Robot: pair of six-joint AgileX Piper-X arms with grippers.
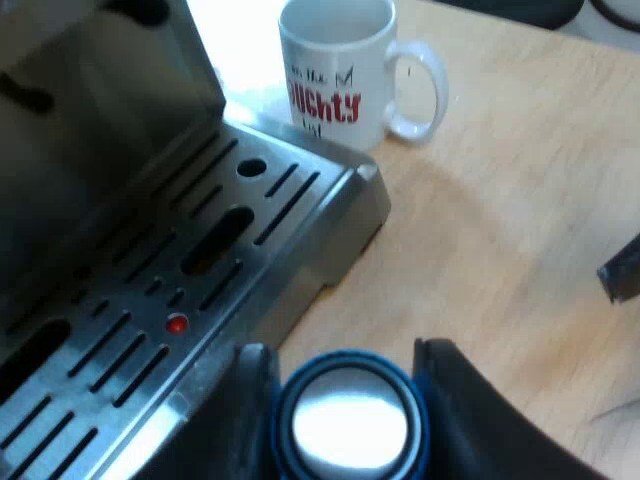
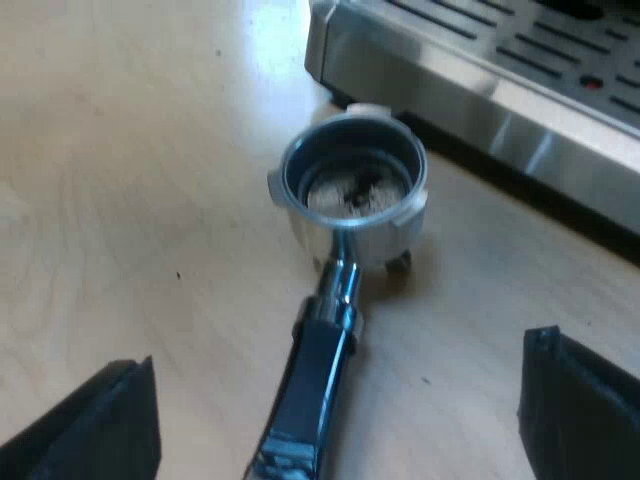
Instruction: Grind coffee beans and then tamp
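Blue tamper [image 1: 350, 425] clamped in left gripper [image 1: 345, 395]; right gripper [image 2: 338, 410] gapes, empty, over holder [image 2: 352, 200] on desk [image 2: 120, 200]: steady its handle [image 2: 318, 360], then press squarely.

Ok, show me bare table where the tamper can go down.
Bare wood lies between the mug, the tray and the tamper. Another bare patch borders the holder on the side away from the machine. Crowded: the narrow gap between holder and machine front.

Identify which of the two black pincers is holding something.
The left pincer, shut on the round blue metal-faced tamper; the right pincer hangs open, empty.
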